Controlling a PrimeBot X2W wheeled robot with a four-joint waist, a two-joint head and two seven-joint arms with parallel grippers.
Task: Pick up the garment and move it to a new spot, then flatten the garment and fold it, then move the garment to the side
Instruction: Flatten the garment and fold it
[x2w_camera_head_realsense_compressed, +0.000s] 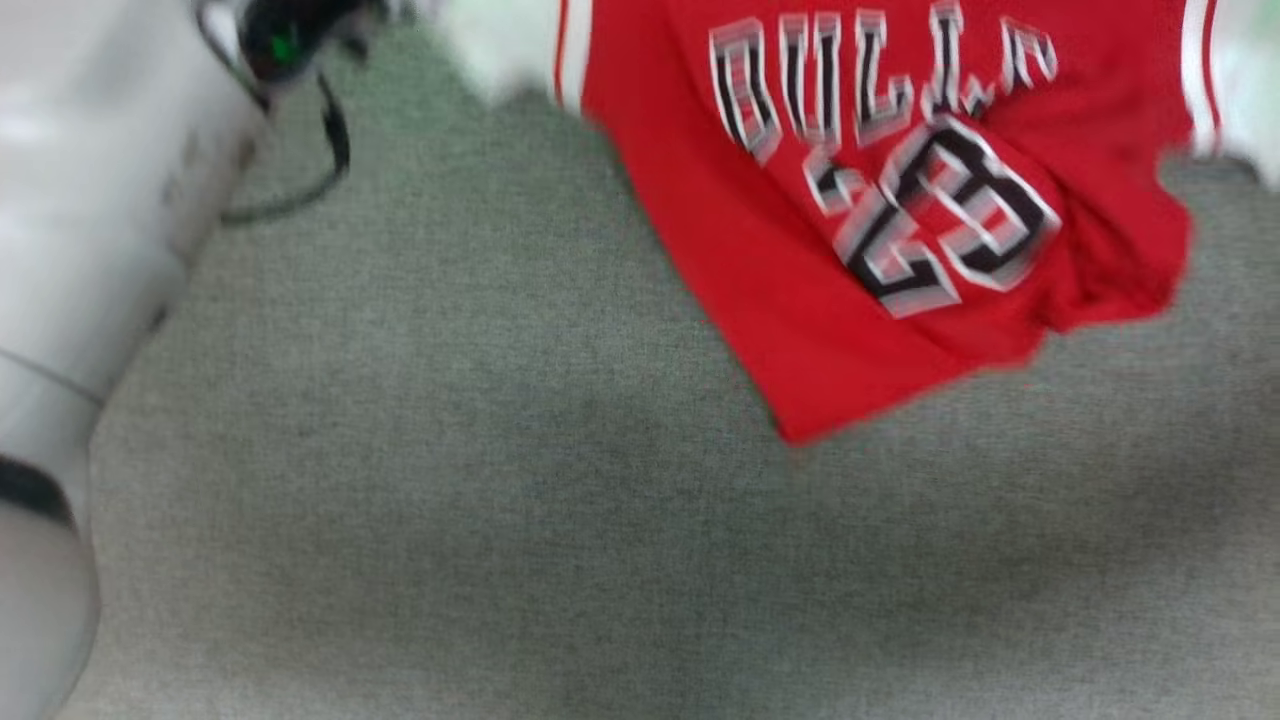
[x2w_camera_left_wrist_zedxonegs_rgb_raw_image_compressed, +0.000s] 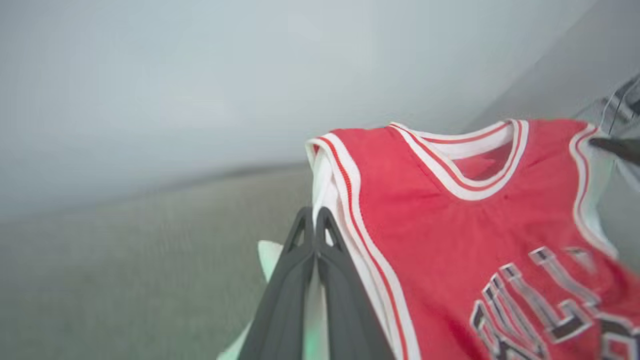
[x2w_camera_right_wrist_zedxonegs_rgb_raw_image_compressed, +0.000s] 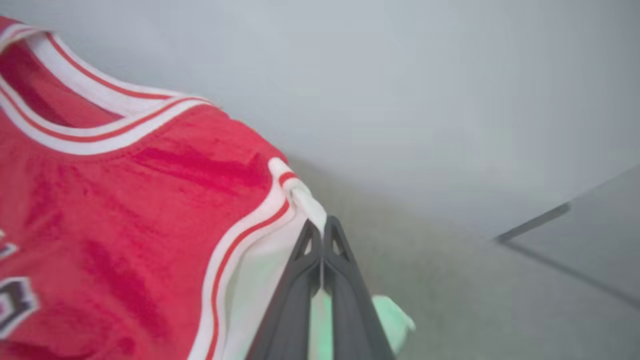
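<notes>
left gripper (x2w_camera_left_wrist_zedxonegs_rgb_raw_image_compressed: 315, 220): two dark fingers pressed together, pinching the white sleeve of the red jersey garment (x2w_camera_left_wrist_zedxonegs_rgb_raw_image_compressed: 450, 225) with white stripe trim and black lettering. right gripper (x2w_camera_right_wrist_zedxonegs_rgb_raw_image_compressed: 322, 230): likewise clamped on the opposite white sleeve. garment spread between both, above the grey woven surface (x2w_camera_head_realsense_compressed: 450, 520). pale left forearm (x2w_camera_head_realsense_compressed: 80, 220) runs up the head view's left edge.

A grey, coarsely woven counter (x2w_camera_head_realsense_compressed: 450, 560) spreads from near to far across the head view, lit softly and evenly, with a faint darker shadow (x2w_camera_head_realsense_compressed: 620, 440) across its middle. Beyond its far edge, the left wrist view shows a plain pale grey wall (x2w_camera_left_wrist_zedxonegs_rgb_raw_image_compressed: 200, 75), blurred. In the right wrist view a darker grey panel (x2w_camera_right_wrist_zedxonegs_rgb_raw_image_compressed: 590, 240) edged by a dark line lies at the right
</notes>
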